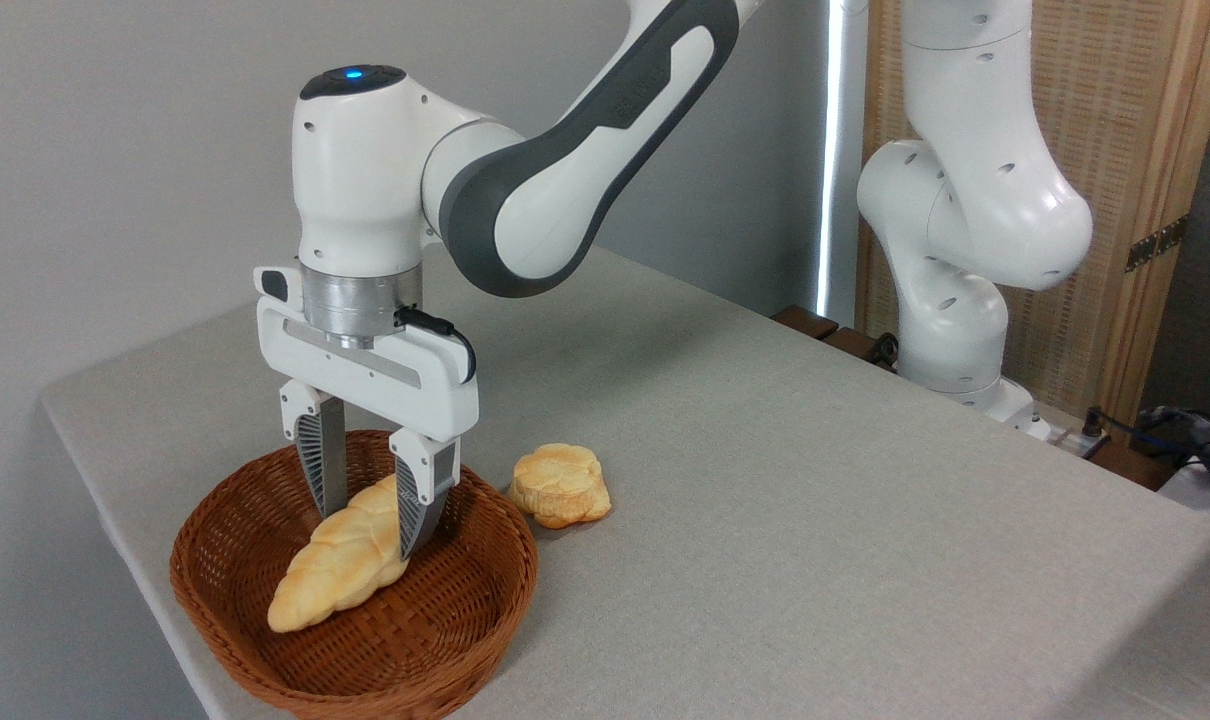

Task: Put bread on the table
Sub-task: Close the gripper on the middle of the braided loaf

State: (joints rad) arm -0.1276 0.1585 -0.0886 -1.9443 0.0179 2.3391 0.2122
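Note:
The bread [337, 565], a long braided golden loaf, lies slanted inside the brown wicker basket [465, 620] at the front left of the table [765, 500]. My gripper [371, 533] reaches down into the basket and is open. Its two fingers [322, 460] stand on either side of the loaf's upper end. The loaf still rests on the basket floor, its lower tip pointing to the front left. The far finger's tip is hidden behind the loaf.
A small round bun [560, 485] lies on the cloth just right of the basket. The arm's white base [955, 330] stands at the back right edge. The table's left edge runs just left of the basket.

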